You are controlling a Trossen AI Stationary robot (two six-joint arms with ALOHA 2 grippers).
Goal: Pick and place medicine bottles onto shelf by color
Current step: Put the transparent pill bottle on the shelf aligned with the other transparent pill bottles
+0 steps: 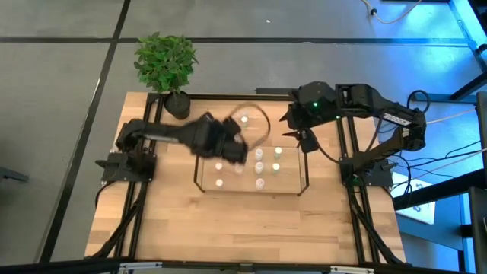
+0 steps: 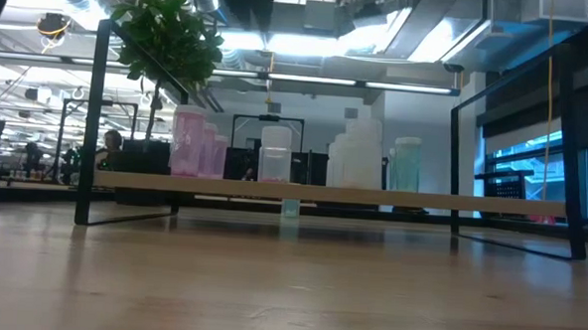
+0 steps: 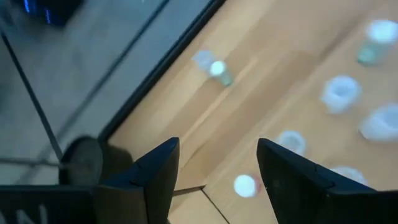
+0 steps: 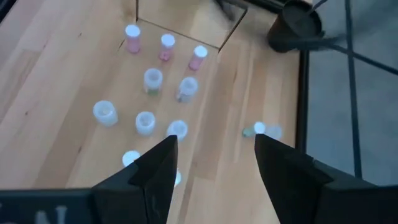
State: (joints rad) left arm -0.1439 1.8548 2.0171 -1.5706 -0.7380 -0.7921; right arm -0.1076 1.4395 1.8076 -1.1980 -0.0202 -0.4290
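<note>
A leafy green potted plant in a dark pot stands at the wooden tabletop's far left corner. Black frame rails run along the tabletop's side edges.

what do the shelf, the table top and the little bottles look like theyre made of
Shelf: thin black rods, probably painted metal, with a pale board showing light wood grain.
Table top: light wood planks with visible seams and a soft sheen, likely sealed butcher block.
Medicine bottles: tinted, see-through bodies with whitish tops, which suggests plastic, though glass can't be ruled out.
</note>
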